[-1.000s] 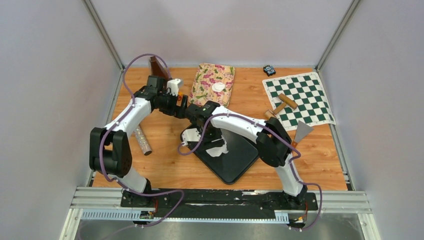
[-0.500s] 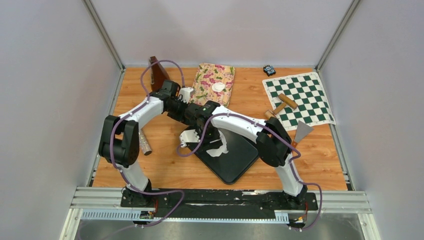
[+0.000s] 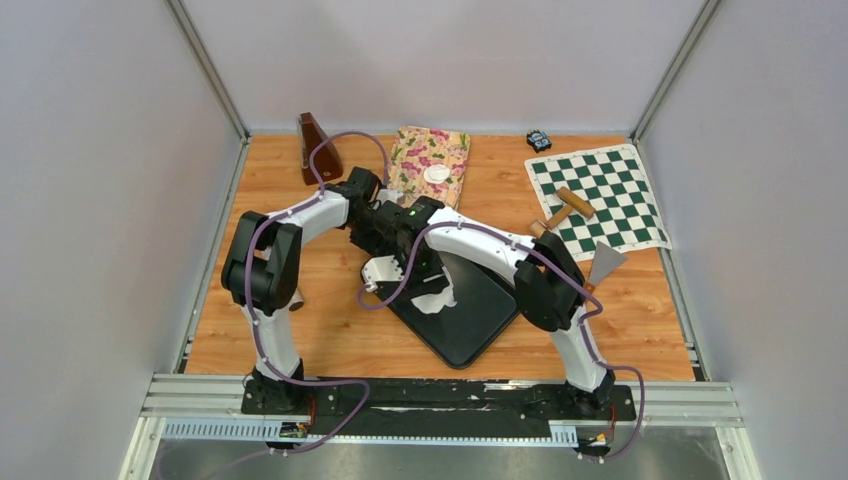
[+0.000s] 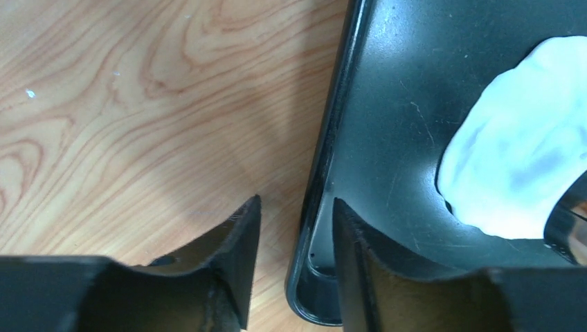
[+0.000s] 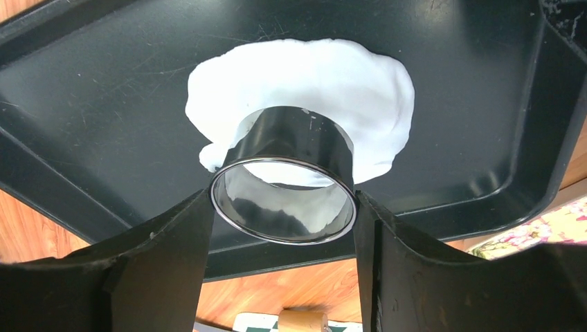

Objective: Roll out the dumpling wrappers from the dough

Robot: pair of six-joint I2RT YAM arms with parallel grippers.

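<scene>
1. Looking out from the right claw (image 5: pixel 284 207), the dough (image 5: pixel 311 76) lies straight ahead on the black tray (image 5: pixel 104 104) as a flat, uneven white sheet. The right arm is plainly the nearer one.
2. That claw pinches a ring cutter (image 5: pixel 297 138) by its sides. The cutter's open mouth faces the dough and its far rim meets the sheet's near part. Whether it has cut through I cannot tell.
3. The left claw (image 4: pixel 294 207) stands at the tray's edge, its fingers (image 4: pixel 235 256) a little apart, with the rim between them. A strip of table (image 4: pixel 104 104) shows between one finger and the rim, so it grips nothing. The dough lies off to its right, apart.
4. One dumpling wrapper (image 3: pixel 436 173), a small round disc, rests on the flowered cloth (image 3: pixel 412 165) at the back, well apart from the tray.
5. The next press likely runs straight down the ring's own axis, into uncut dough.
</scene>
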